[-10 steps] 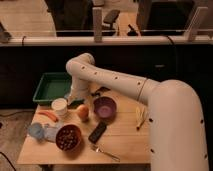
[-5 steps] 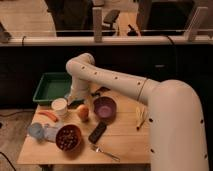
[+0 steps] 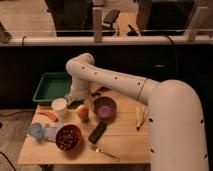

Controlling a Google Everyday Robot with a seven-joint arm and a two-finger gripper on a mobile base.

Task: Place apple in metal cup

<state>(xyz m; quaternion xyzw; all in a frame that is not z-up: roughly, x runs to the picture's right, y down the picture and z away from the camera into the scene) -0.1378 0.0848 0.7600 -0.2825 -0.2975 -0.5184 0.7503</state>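
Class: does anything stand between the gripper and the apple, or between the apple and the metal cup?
Nothing visible does. The gripper hangs behind the apple, towards the metal cup, which stands close beside the apple; the carrot lies in front of the cup, off that path.

Tool [image 3: 76, 101] of smooth plastic arm [image 3: 115, 82] hangs over matt wooden table [image 3: 125, 136].
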